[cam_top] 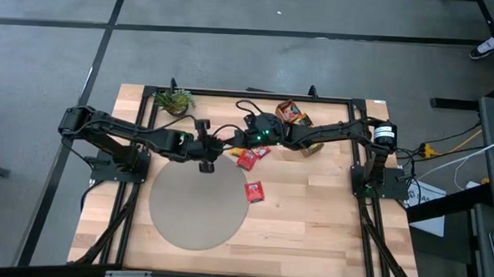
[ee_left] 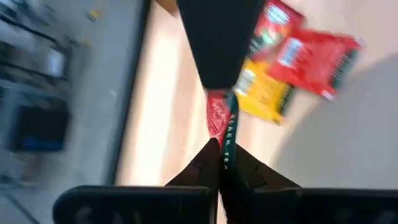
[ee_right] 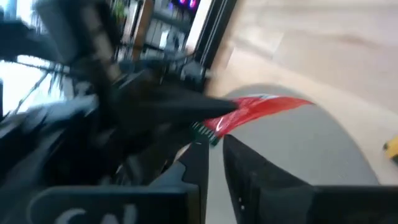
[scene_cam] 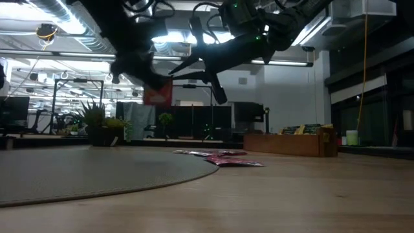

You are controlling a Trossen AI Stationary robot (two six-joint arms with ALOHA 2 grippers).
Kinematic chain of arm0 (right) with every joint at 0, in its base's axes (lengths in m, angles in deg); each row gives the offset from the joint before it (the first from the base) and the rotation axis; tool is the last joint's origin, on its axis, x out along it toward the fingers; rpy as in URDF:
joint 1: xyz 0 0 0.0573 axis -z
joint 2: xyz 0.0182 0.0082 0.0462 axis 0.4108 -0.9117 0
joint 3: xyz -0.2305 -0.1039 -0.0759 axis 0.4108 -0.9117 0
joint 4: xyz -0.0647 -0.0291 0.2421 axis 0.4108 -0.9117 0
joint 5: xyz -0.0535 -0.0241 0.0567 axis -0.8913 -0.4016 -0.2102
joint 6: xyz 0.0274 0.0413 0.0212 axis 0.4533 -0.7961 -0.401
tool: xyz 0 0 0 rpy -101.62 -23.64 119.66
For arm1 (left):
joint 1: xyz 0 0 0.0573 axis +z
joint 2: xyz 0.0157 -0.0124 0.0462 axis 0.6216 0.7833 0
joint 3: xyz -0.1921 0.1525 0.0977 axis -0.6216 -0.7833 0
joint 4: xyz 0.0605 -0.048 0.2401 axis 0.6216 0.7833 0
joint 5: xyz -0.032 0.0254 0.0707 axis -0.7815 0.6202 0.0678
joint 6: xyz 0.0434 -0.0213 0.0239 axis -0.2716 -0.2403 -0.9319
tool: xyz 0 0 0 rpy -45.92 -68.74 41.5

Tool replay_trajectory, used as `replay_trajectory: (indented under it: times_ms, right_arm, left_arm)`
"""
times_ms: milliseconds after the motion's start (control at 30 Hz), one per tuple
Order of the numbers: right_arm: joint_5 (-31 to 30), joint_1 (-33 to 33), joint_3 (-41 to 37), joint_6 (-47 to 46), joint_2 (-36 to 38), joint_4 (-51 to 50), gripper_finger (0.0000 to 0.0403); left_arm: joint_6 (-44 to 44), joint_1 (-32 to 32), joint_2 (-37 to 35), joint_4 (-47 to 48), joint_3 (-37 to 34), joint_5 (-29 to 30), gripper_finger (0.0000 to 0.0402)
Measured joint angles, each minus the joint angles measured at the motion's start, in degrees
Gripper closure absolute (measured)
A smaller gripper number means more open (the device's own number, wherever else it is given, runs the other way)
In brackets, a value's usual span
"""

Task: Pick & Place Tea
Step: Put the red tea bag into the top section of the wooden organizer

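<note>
My left gripper (cam_top: 206, 158) hovers over the far edge of the round grey mat (cam_top: 198, 207), shut on a red tea sachet (ee_right: 267, 107). My right gripper (cam_top: 234, 140) reaches in from the right, open. Its fingertips (ee_right: 214, 143) stand at the sachet's lower green-edged corner (ee_right: 202, 130). More sachets lie flat on the table: red and yellow ones (cam_top: 246, 158) just past the mat, and a red one (cam_top: 254, 191) at the mat's right edge. The left wrist view shows that red (ee_left: 314, 59) and yellow (ee_left: 264, 93) pile below. My left gripper (ee_left: 219, 146) pinches the red sachet between its two fingers, by one edge (ee_left: 219, 134). The sachet shows edge-on and sticks out past the fingertips. It is lifted clear above the mat (scene_cam: 158, 97). My right gripper: whether its fingers touch the sachet's corner, I cannot tell.
A long wooden divided tray (cam_top: 302, 124) with sachets in it lies at the table's far right, under the right arm. A small potted plant (cam_top: 175, 100) stands at the far left. Bare wood lies near and right of the mat.
</note>
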Motion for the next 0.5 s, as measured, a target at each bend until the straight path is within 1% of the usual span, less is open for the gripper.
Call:
replay_trajectory:
  times_ms: [133, 267, 367, 500]
  right_arm:
    - [4.9, 0.0, 0.0, 3.5, 0.0, -0.1, 0.0337]
    - [12.3, 0.0, 0.0, 10.3, 0.0, 0.0, 0.0326]
    - [16.9, 0.0, 0.0, 17.2, 0.0, -0.4, 0.0324]
    - [22.1, -0.7, 0.0, 27.5, 0.0, -1.8, 0.0324]
  left_arm:
    - [6.9, 0.1, 0.0, 5.8, 0.0, -6.7, 0.0398]
    - [13.1, 0.2, 0.0, 8.1, 0.0, -15.3, 0.0398]
    - [17.1, 1.3, 0.0, 6.6, 0.0, -23.9, 0.0398]
    - [21.6, 4.4, 0.0, 0.7, 0.0, -35.9, 0.0398]
